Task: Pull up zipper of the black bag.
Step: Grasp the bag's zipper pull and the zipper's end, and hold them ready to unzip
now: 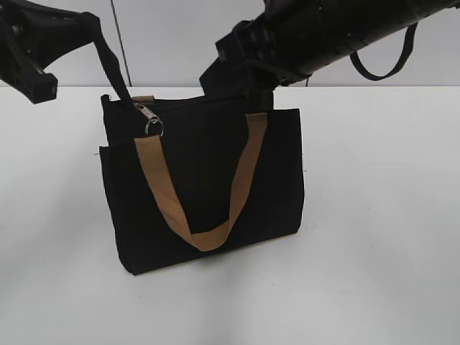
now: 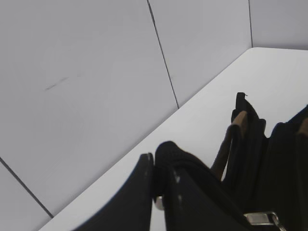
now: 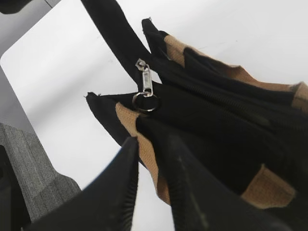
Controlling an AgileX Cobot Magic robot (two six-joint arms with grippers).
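Observation:
The black bag (image 1: 208,187) stands upright on the white table with its tan handles (image 1: 162,194) hanging down the front. The zipper (image 1: 187,106) runs along the top edge. Its silver pull tab (image 1: 149,118) with a ring sits at the bag's left end, and also shows in the right wrist view (image 3: 145,84). My left gripper (image 1: 80,23) is shut on a black strap (image 2: 169,150) that runs taut up from the bag's left top corner. My right gripper (image 3: 149,147) is open just above the bag's top edge, a little short of the pull tab, touching nothing.
The right arm (image 1: 330,29) reaches over from the upper right, above the bag, with a black cable loop (image 1: 381,68) hanging from it. A white wall with panel seams (image 2: 163,57) stands behind the table (image 1: 381,237). A grey block (image 3: 33,168) sits at the table's edge.

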